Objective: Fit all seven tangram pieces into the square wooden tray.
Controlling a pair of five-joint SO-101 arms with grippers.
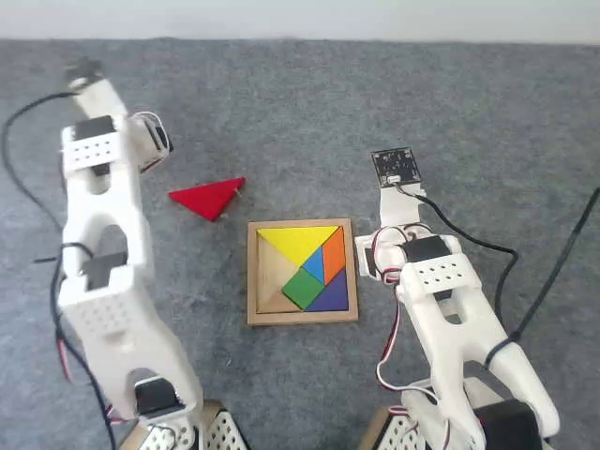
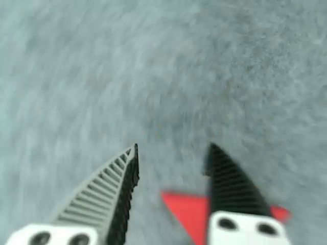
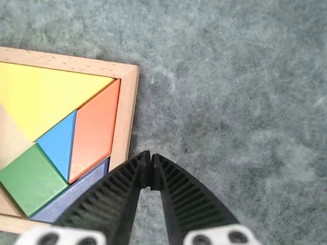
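Left gripper (image 2: 173,147) gaping, empty; right gripper (image 3: 151,155) closed, empty: I judge the next move is grasping the red triangle (image 1: 208,198), ten o'clock of the tray (image 1: 302,318).

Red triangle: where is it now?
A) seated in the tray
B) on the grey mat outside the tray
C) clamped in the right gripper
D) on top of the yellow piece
B: the red triangle lies on the mat, apart from the wooden tray, by the open left gripper.

High camera looks down at a slant, sharing the tray (image 3: 127,102) with right wrist, red triangle (image 2: 186,212) with left.
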